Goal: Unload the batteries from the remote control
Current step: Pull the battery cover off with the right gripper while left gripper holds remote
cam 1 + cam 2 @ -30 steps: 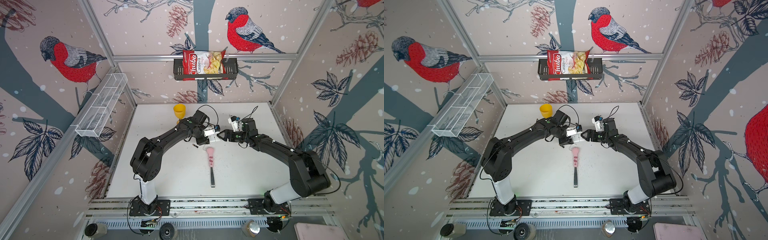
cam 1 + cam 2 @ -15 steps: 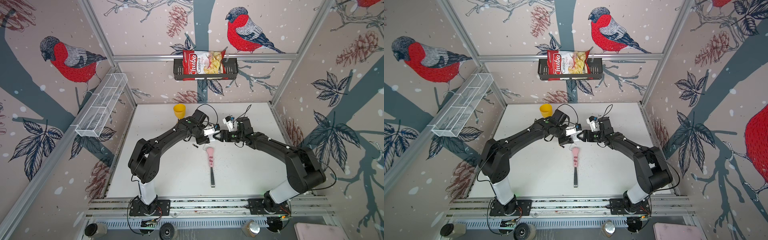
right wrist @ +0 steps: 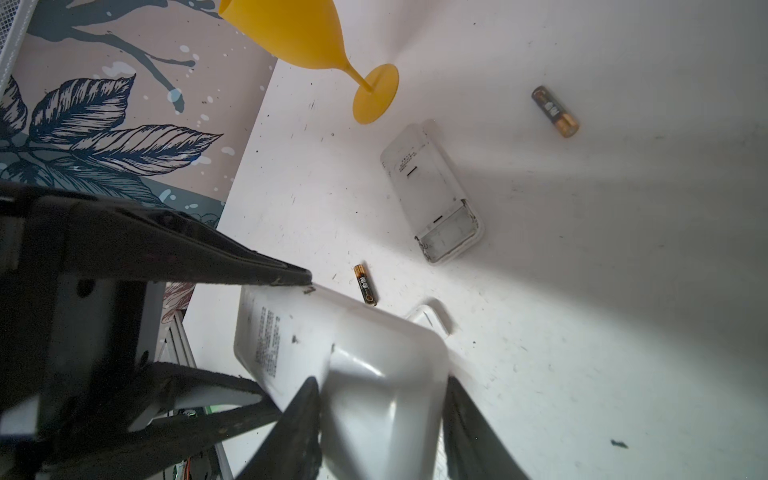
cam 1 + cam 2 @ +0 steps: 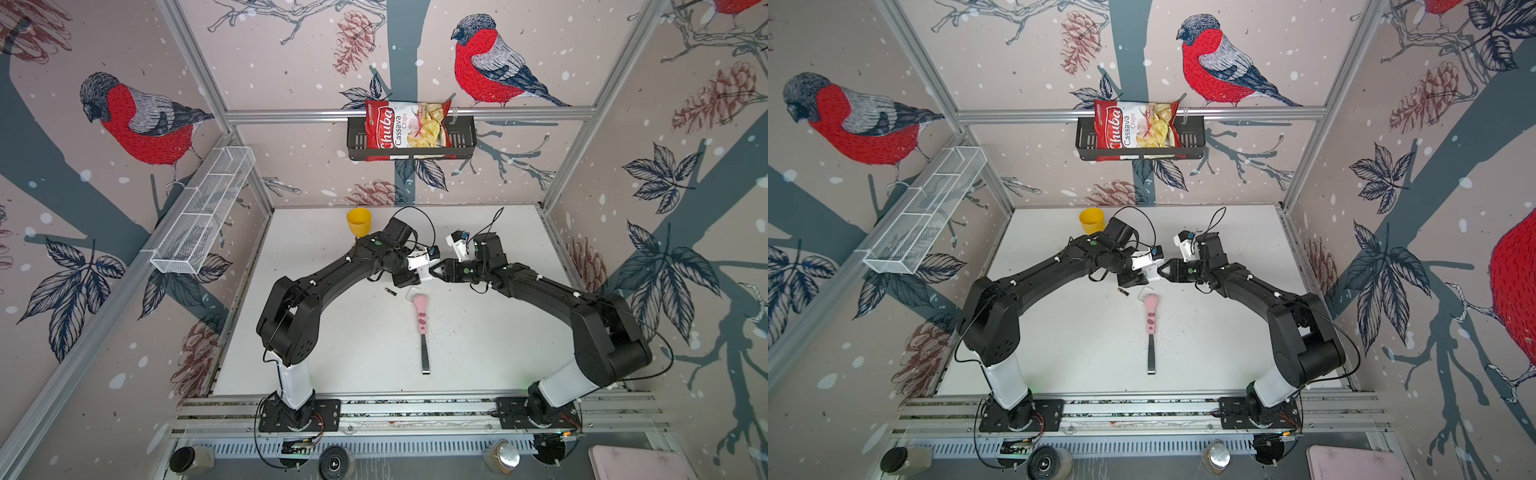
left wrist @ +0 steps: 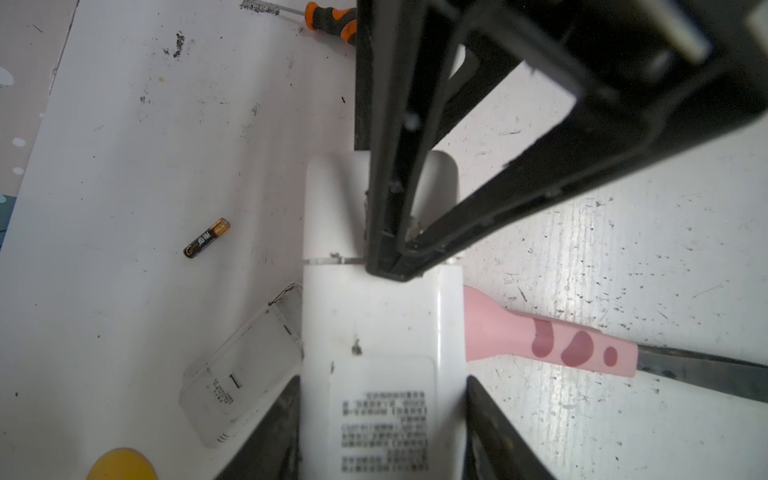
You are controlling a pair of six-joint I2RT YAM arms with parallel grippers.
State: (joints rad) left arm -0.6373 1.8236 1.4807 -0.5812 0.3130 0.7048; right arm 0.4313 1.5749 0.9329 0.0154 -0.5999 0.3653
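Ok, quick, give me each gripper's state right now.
Left gripper: shut on the white plastic remote control, at its labelled end.
Right gripper: still closing on the same remote's rounded end, jaws at both its sides.

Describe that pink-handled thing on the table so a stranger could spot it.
On the white table, look just in front of the white remote held up in the middle. A long tool lies flat there, its dark blade pointing away from the remote. Its pink handle with dark red blotches sets it apart from the tiny black battery beside it.
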